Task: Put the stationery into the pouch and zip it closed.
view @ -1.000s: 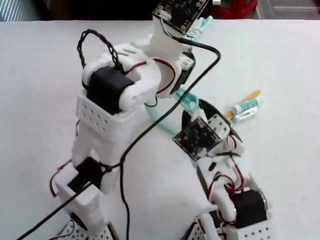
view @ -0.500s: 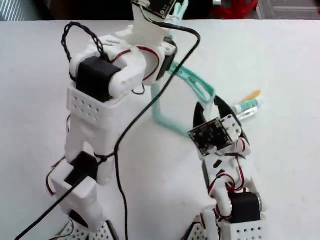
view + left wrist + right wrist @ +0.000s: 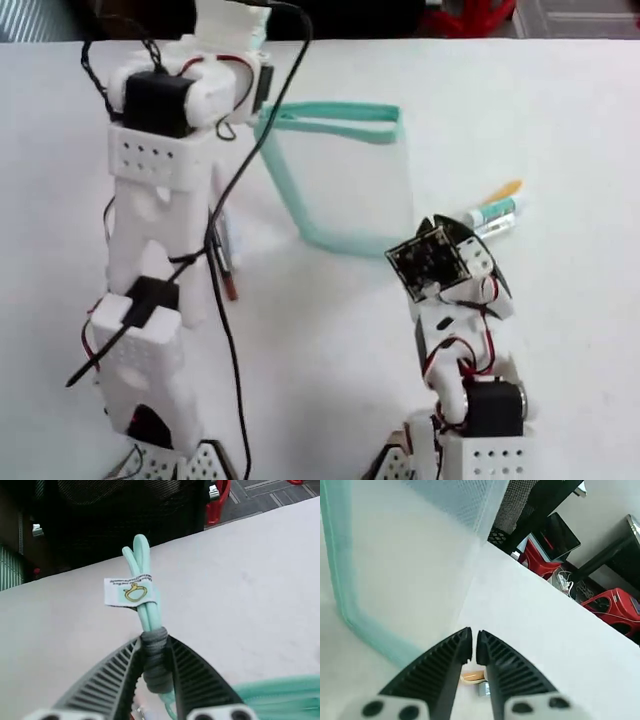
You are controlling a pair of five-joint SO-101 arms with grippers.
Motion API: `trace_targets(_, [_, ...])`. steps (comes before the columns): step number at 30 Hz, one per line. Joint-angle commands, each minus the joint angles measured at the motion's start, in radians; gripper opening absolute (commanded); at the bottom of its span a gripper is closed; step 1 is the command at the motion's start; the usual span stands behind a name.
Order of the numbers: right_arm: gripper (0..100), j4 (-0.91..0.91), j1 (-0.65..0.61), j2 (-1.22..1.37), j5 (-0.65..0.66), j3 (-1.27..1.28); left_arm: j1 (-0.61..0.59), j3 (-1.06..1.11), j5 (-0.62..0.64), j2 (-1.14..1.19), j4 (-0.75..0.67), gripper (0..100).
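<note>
The pouch [image 3: 345, 185], clear mesh with mint green trim, stands spread on the table's middle. My left gripper [image 3: 153, 642] is at the pouch's far left corner, shut on a grey pull tab [image 3: 155, 662] below the mint loop [image 3: 140, 565] with its white label. My right gripper [image 3: 474, 642] is shut with nothing in it, just off the pouch's near right corner [image 3: 380, 640]. Past it lie a white and green tube [image 3: 492, 212] and a yellow piece [image 3: 472, 677]. A pen [image 3: 228, 265] with a red end lies beside the left arm.
The white table [image 3: 560, 110] runs far to the right and back. The left arm's body and black cable [image 3: 225, 300] stand over the table's left part. Red items and dark furniture [image 3: 555, 535] lie beyond the far edge.
The left arm has swung left and back, dragging the pouch by its corner so it now stands spread out. The right gripper has gone from open to shut and drawn back a little.
</note>
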Motion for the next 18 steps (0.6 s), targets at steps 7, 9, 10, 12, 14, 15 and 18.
trace_targets(7, [1.8,-0.087,0.016,-0.012,-0.037,-0.018,0.062,-0.038,0.003,-0.015,-0.009,3])
trace_targets(9, [1.8,-0.122,0.031,-0.016,-0.084,-0.021,0.116,-0.060,0.002,-0.013,0.000,3])
trace_targets(10, [1.8,-0.136,0.048,-0.010,-0.106,-0.034,0.136,-0.075,0.002,-0.013,0.009,3])
trace_targets(12, [1.8,-0.153,0.093,-0.007,-0.172,-0.078,0.160,-0.098,0.002,-0.013,0.028,3])
trace_targets(14, [1.9,-0.147,0.148,-0.007,-0.262,-0.157,0.174,-0.120,0.006,-0.008,0.052,3])
trace_targets(15, [2.0,-0.143,0.171,-0.007,-0.307,-0.206,0.180,-0.123,0.006,-0.007,0.063,3])
trace_targets(18, [2.2,-0.074,0.183,0.019,-0.367,-0.381,0.197,-0.121,0.006,-0.005,0.069,3])
